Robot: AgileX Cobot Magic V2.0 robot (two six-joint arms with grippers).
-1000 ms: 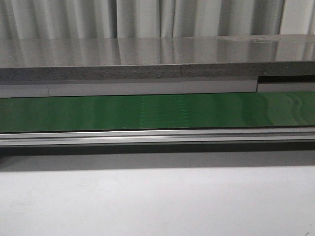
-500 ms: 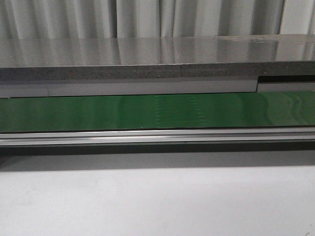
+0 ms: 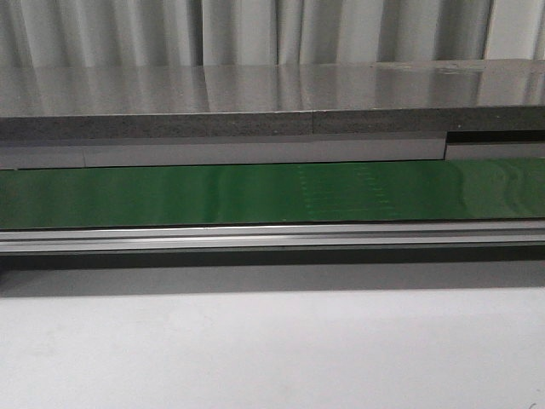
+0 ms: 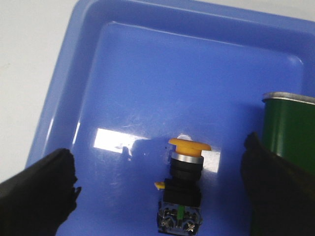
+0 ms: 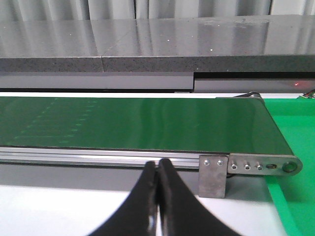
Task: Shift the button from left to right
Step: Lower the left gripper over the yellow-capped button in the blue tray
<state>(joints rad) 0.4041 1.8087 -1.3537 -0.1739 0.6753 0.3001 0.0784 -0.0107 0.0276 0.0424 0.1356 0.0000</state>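
Colours at a conveyor workstation: greens, greys, blue, orange and black.

The button (image 4: 184, 189) has an orange cap, a silver ring, a black body and a small yellow tab; it sits in a glossy blue tray (image 4: 147, 73) with white glare patches. The conveyor belt (image 3: 170, 194) is dark green with faint pale dotted rows, edged by a silver rail (image 3: 272, 235). The worktop (image 3: 272, 349) is pale grey-white. Both grippers, left gripper (image 4: 157, 196) and right gripper (image 5: 157, 206), are black. Grey pleated curtains (image 3: 255, 30) hang behind.

A white table (image 4: 19, 73) carries a blue tray (image 4: 74, 73) beside the green conveyor (image 3: 170, 194).
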